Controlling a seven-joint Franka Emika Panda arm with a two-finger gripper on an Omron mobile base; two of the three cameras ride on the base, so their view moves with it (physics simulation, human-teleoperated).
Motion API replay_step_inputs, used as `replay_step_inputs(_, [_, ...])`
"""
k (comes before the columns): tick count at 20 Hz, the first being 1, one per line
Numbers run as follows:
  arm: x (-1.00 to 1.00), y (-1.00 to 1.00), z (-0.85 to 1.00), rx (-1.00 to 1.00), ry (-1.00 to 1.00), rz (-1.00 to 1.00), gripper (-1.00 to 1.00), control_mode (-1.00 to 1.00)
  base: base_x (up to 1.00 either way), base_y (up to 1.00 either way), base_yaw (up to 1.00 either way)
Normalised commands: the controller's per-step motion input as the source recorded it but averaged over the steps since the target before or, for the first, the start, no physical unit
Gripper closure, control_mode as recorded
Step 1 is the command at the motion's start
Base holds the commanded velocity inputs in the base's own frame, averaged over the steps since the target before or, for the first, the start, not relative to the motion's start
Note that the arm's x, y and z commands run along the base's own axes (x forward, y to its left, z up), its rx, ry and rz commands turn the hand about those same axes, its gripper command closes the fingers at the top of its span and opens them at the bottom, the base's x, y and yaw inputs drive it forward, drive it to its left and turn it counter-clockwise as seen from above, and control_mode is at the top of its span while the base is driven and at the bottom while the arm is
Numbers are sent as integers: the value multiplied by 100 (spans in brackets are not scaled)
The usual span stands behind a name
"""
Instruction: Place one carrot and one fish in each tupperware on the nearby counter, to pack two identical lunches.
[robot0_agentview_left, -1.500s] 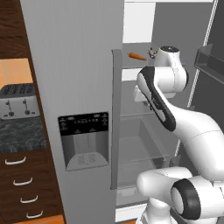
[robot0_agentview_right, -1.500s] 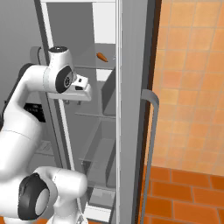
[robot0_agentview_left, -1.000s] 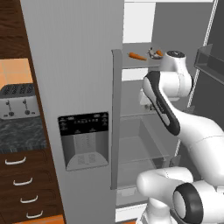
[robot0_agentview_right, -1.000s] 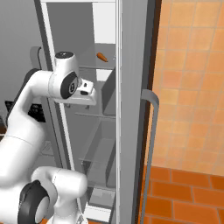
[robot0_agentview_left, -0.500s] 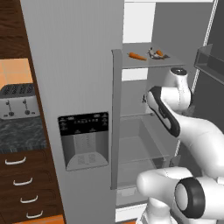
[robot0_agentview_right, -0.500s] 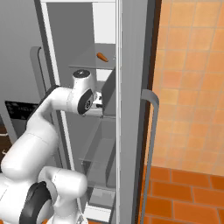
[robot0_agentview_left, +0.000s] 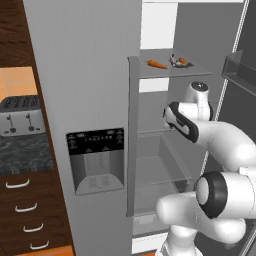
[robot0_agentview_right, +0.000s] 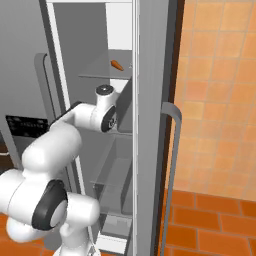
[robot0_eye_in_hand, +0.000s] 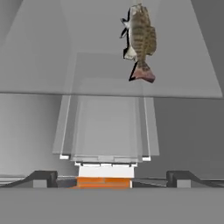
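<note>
In the hand view my gripper (robot0_eye_in_hand: 111, 178) is open, its two dark fingertips (robot0_eye_in_hand: 42, 176) wide apart with nothing between them. A brown speckled fish (robot0_eye_in_hand: 140, 38) lies on a clear glass shelf (robot0_eye_in_hand: 52, 65), well ahead of the fingers and a little to the right. In the left base view an orange carrot (robot0_agentview_left: 157, 64), a fish (robot0_agentview_left: 175, 62) and a second carrot (robot0_agentview_left: 183, 60) lie on the fridge's top shelf (robot0_agentview_left: 200, 70). My wrist (robot0_agentview_left: 199, 92) hangs just below that shelf. The right base view shows one carrot (robot0_agentview_right: 116, 65). The dark marbled counter (robot0_agentview_left: 25, 152) is at the far left. The tupperware is out of view.
The closed fridge door (robot0_agentview_left: 85, 100) with its dispenser panel (robot0_agentview_left: 96, 160) stands left of the arm. A silver toaster (robot0_agentview_left: 17, 116) sits on the counter above wooden drawers (robot0_agentview_left: 22, 215). Clear drawers (robot0_eye_in_hand: 107, 127) lie low in the fridge. A door handle (robot0_agentview_right: 172, 150) is at the right.
My arm has dropped from the level of the top shelf to below it, folding inward. The jaws stayed open, and the carrots and fish on the top shelf have not moved.
</note>
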Motion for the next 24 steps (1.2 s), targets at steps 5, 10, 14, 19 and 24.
replay_step_inputs(5, [64, -24, -8, 0, 0, 0, -100, -100, 0, 0, 0])
replay_step_inputs(10, [63, -3, -29, 0, 0, 0, -100, -100, 0, 0, 0])
replay_step_inputs(14, [70, -3, -42, 0, 0, 0, -100, -100, 0, 0, 0])
replay_step_inputs(19, [61, -17, -22, 0, 0, 0, -100, -100, 0, 0, 0])
replay_step_inputs(24, [54, -22, -22, 0, 0, 2, -100, -100, 0, 0, 0])
